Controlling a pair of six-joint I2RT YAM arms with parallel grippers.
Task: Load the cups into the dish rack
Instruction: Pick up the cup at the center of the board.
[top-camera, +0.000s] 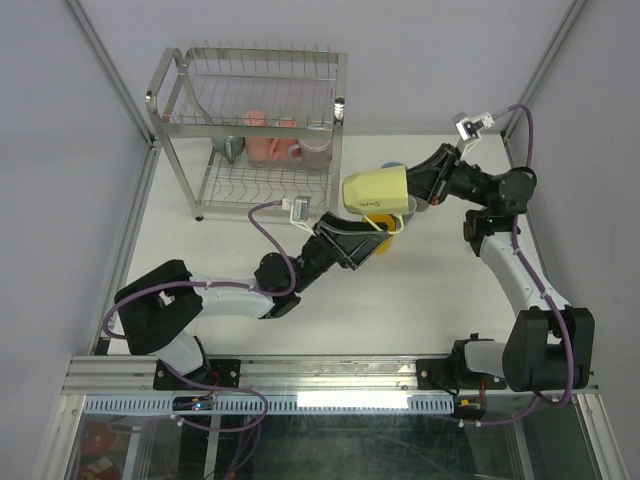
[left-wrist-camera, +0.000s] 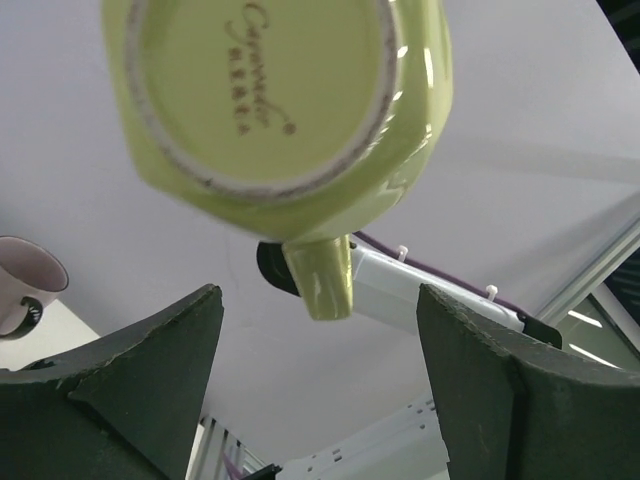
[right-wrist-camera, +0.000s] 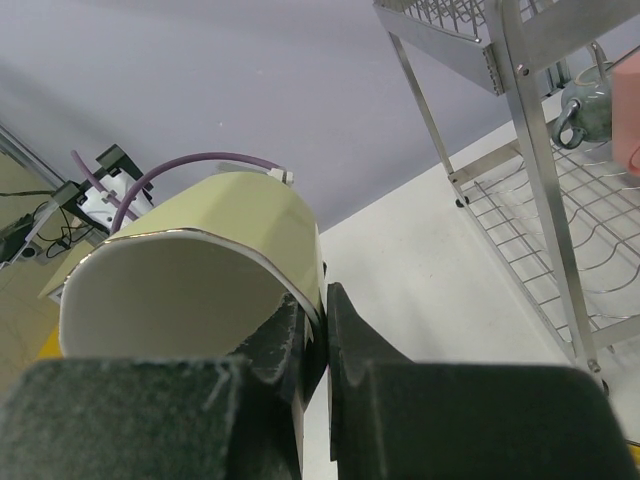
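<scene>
Pinching pale-green mug (top-camera: 375, 188) rim w/ R hand (right-wrist-camera: 318, 315), L hand (left-wrist-camera: 318, 340) spread just below.

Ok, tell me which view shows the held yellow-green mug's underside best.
Left wrist: the yellow-green mug fills its top, base ring and printed mark facing the lens. Top external shows only its side; right wrist its rim and inside, pinched by the right claw.

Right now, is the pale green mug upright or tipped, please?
Tipped: the pale green mug is sideways, rim pinched by the right gripper.
</scene>
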